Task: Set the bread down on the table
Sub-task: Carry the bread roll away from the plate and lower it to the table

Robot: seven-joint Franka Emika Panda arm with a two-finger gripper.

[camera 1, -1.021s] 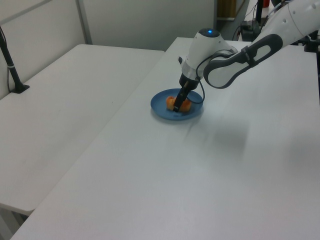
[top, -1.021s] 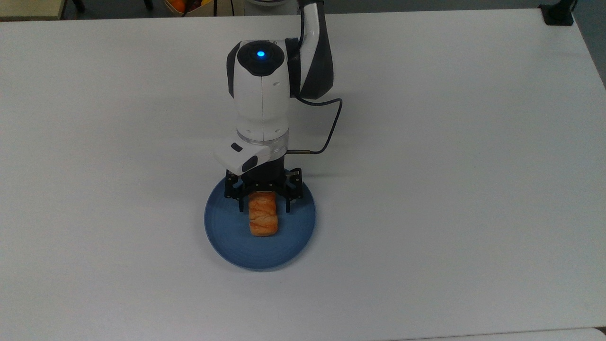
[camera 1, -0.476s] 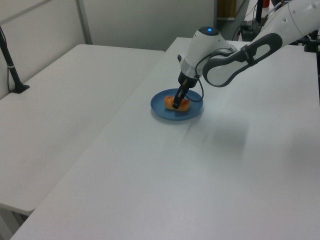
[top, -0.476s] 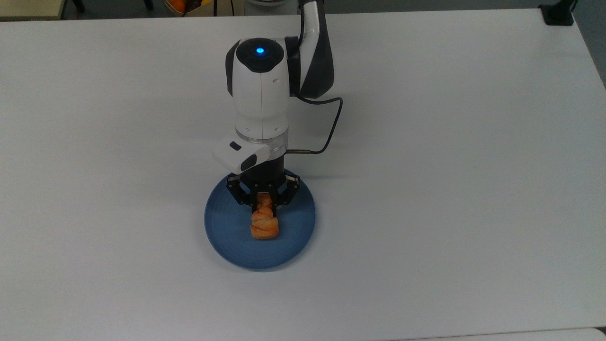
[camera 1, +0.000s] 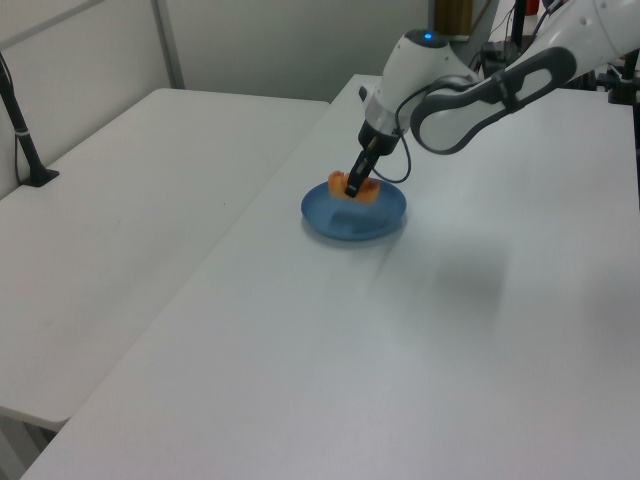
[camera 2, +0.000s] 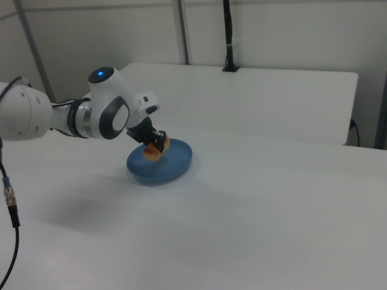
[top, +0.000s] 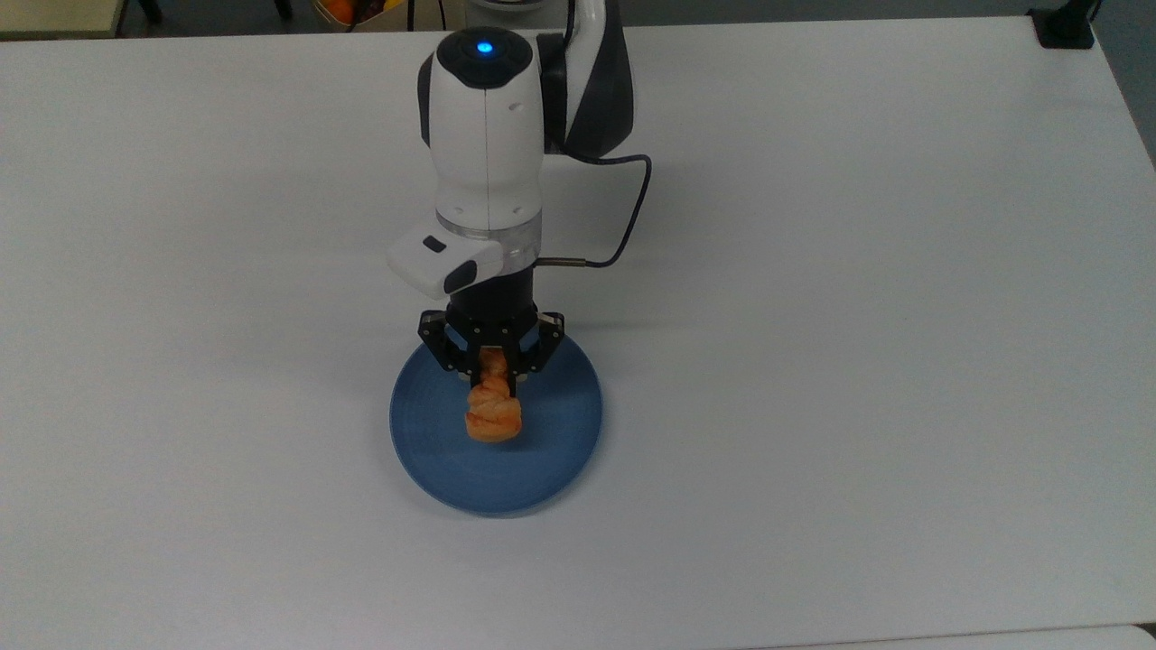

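Note:
The golden-orange bread (top: 493, 412) (camera 1: 352, 187) (camera 2: 155, 149) hangs pinched between the fingers of my gripper (top: 492, 366) (camera 1: 356, 185) (camera 2: 157, 144), squeezed narrow at the grip. It is held a little above the round blue plate (top: 560, 433) (camera 1: 355, 222) (camera 2: 166, 166), over the plate's middle. The plate rests on the white table (top: 858, 316) (camera 1: 420, 350) (camera 2: 254, 217). The gripper points down at a slant and is shut on the bread's far end in the top view.
A black cable (top: 623, 235) loops from the wrist to the top view's right. A second white table (camera 1: 120, 220) stands to the left view's left with a black post (camera 1: 25, 140). A black clamp (top: 1066, 27) sits at the top view's far right corner.
The fingers closed on the bread and squeezed it. The arm then rose, lifting the bread off the plate and shifting it slightly to the top view's left.

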